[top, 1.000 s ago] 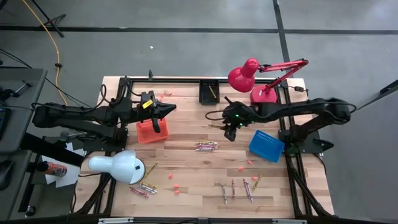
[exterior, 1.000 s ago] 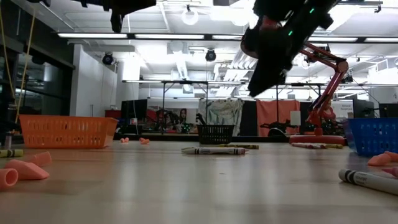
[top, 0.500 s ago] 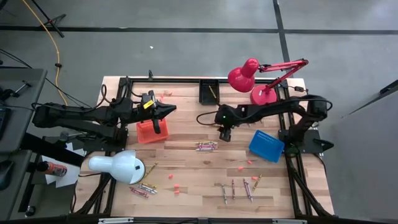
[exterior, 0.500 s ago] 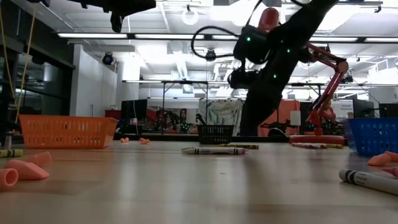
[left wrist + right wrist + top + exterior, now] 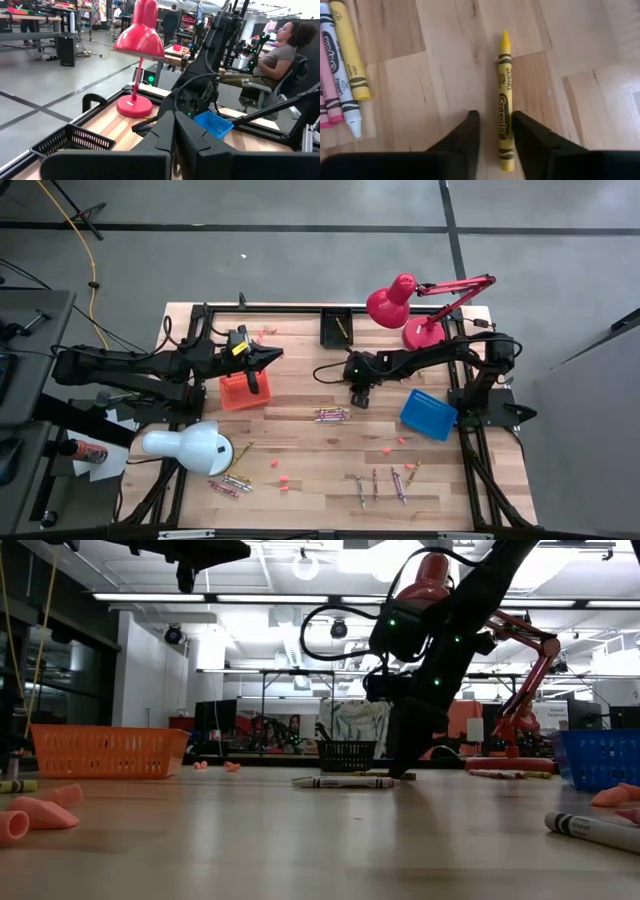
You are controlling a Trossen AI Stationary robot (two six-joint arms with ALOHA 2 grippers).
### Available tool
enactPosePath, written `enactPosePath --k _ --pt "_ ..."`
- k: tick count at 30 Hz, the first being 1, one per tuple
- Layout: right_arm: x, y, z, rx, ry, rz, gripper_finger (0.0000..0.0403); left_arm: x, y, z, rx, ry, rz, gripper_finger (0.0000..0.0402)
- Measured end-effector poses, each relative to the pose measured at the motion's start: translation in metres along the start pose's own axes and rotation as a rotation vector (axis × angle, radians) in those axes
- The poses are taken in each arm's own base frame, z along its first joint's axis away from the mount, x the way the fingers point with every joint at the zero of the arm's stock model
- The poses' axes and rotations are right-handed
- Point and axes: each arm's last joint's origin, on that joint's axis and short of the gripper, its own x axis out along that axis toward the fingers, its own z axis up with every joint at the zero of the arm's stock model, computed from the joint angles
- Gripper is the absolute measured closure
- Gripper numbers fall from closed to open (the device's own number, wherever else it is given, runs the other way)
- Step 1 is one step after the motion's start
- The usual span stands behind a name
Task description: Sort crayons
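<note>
A yellow crayon lies flat on the wooden table, apart from a small bunch of crayons in yellow, white and pink. My right gripper is down at the table, pointing steeply down. It is open, with one finger on either side of the yellow crayon's near end. My left gripper is shut and empty, held level high above the orange basket. More crayons lie near the front edge and at the front left. My right gripper straddles the yellow crayon's near end from above, its fingers lying along the crayon's two long sides. A gap shows on one side. The other finger is right at the crayon, and I cannot tell whether it touches. The crayon lies flat on the table.
A blue basket sits at the right and a black basket at the far edge. A red desk lamp stands at the far right, a white lamp at the front left. Pink crumbs dot the table.
My right gripper has come down from well above the table to the tabletop, moving a little toward the table's left and tipping more steeply down, so its fingers now stand about the yellow crayon. The crayons have not moved.
</note>
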Motion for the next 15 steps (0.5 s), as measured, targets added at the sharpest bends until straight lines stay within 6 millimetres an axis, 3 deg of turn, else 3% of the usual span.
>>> enactPosePath --k 4,10,15 --pt "0.000 0.000 -0.002 0.018 0.025 0.015 0.0388 0.000 0.001 0.000 -0.003 -0.009 0.037 0.0399" --pt "-0.017 0.005 -0.004 0.047 0.030 0.042 0.0396 0.000 0.001 0.001 -0.002 -0.012 0.052 0.0399" --pt "-0.062 0.014 0.001 0.032 -0.055 0.125 0.0399 0.000 0.002 -0.001 0.005 0.003 0.054 0.0399"
